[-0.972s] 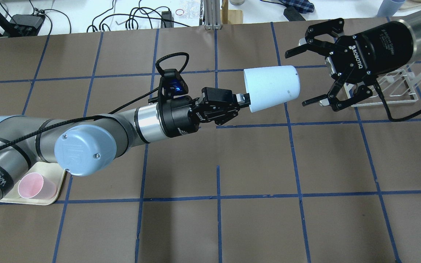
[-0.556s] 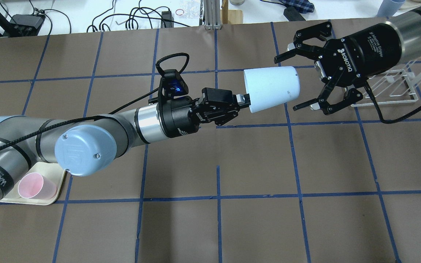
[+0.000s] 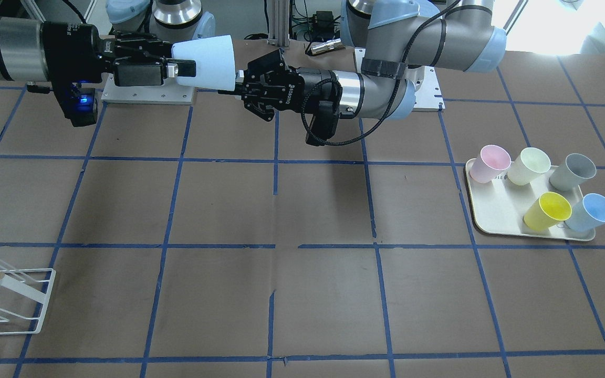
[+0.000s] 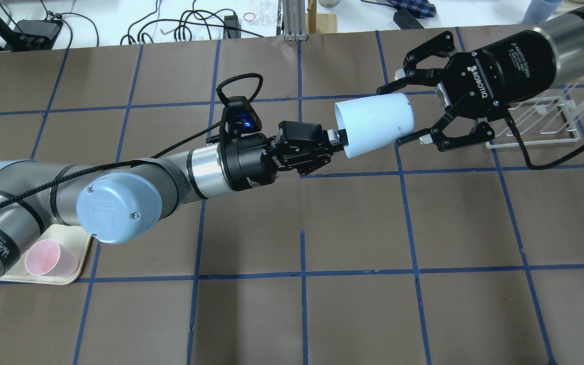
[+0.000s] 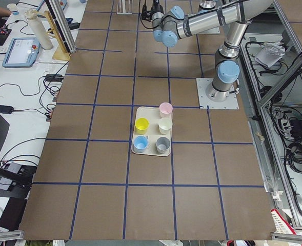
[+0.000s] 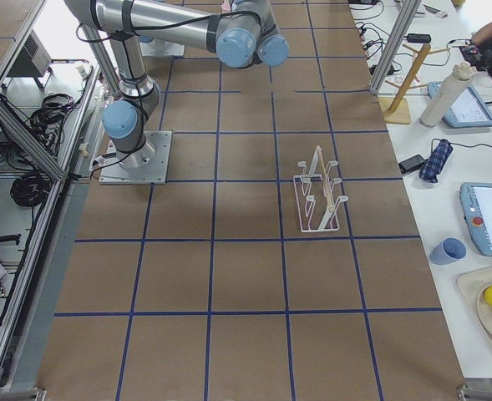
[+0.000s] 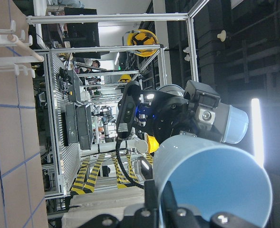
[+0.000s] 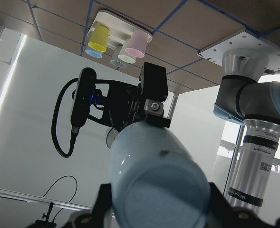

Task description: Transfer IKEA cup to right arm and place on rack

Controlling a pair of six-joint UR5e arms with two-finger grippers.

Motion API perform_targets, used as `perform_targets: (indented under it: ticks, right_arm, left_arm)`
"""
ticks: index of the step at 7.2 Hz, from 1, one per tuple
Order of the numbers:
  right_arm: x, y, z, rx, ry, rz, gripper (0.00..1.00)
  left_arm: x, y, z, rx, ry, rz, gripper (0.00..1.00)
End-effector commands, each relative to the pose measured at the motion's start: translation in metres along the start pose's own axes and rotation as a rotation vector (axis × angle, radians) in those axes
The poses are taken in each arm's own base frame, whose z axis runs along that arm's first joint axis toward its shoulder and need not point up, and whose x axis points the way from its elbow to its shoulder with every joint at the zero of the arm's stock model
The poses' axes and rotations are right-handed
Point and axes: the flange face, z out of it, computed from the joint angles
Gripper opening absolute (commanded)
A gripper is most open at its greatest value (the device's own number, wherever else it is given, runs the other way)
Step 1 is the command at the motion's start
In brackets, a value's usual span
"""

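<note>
The pale sky-blue IKEA cup (image 4: 375, 124) is held level in the air, mouth toward my left arm. My left gripper (image 4: 341, 136) is shut on its rim. My right gripper (image 4: 391, 116) is open, one finger on each side of the cup's closed base. In the front-facing view the cup (image 3: 208, 62) sits between the right gripper (image 3: 168, 67) and the left gripper (image 3: 238, 85). The right wrist view shows the cup's base (image 8: 159, 178) close up. The left wrist view shows its open mouth (image 7: 216, 185). The white wire rack (image 4: 540, 121) stands on the table under the right wrist.
A cream tray (image 3: 497, 223) near the left arm's side holds several cups, among them a second blue one (image 3: 591, 212), a yellow one (image 3: 546, 210) and a grey one (image 3: 573, 171). The rack (image 3: 8, 294) shows at the front-facing view's lower left.
My right gripper has moved left toward the cup, still open, until its fingers straddle the cup's base. The left arm and cup have hardly moved.
</note>
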Motion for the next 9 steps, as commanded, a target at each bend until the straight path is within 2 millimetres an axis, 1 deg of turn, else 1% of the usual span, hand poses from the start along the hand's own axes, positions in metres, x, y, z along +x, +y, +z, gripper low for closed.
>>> perform_targets:
  ticks: [1,3,4,5,6,7,8,9]
  right_arm:
    - [-0.002,0.0,-0.001,0.003,0.0,-0.004,0.51]
    - [-0.004,0.0,-0.005,0.013,-0.009,-0.007,0.51]
    - [-0.006,-0.003,-0.015,0.041,-0.027,0.005,0.51]
    - [-0.009,-0.005,-0.028,0.077,-0.051,0.01,0.51]
    - [-0.01,-0.008,-0.041,0.108,-0.061,-0.007,0.51]
    - [-0.01,-0.008,-0.054,0.138,-0.062,-0.026,0.51]
    - [-0.006,-0.007,-0.07,0.166,-0.056,-0.033,0.51]
    - [-0.006,-0.009,-0.088,0.245,-0.016,-0.09,0.5]
  left_arm:
    - [0.002,0.001,0.0,-0.003,0.0,0.004,0.3]
    - [0.005,0.001,0.001,-0.003,0.003,-0.01,0.38]
    - [0.012,-0.001,0.0,-0.002,0.004,-0.017,0.56]
    - [0.015,-0.004,-0.004,-0.002,-0.003,-0.052,0.63]
    - [0.015,-0.009,-0.013,-0.005,-0.024,-0.054,0.66]
    - [0.013,-0.018,-0.03,-0.01,-0.062,-0.049,0.68]
    - [0.012,-0.021,-0.038,-0.017,-0.084,-0.045,0.68]
    - [0.015,-0.024,-0.041,-0.015,-0.087,-0.04,0.7]
